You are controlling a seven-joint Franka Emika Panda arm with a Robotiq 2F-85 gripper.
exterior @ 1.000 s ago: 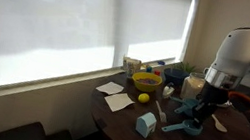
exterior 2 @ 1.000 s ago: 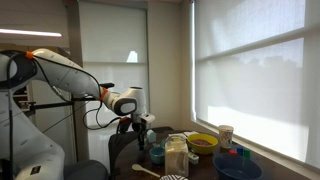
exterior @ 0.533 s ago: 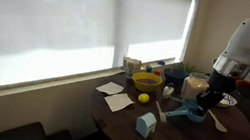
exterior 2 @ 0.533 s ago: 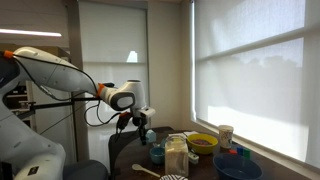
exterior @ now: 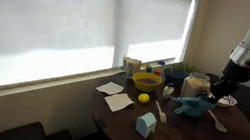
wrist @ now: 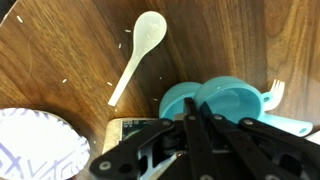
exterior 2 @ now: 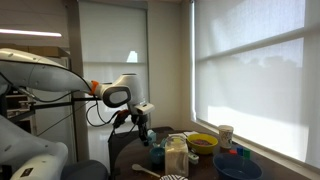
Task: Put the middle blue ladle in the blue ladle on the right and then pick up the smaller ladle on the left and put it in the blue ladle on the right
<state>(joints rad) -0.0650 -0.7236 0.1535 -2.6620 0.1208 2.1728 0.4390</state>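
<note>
Wrist view: gripper [wrist: 198, 120] hangs over the bench [wrist: 60, 60], jaws drawn close together w/ a blue ladle betw. them. The blue ladles [wrist: 235, 100] are just ahead, a paler ladle [wrist: 178, 100] overlapping the darker one's rim (nested or merely touching: cannot tell), cream spoon [wrist: 135, 62] well apart. Judged step: lower the held ladle, & release low to avoid knocking the stack.
</note>
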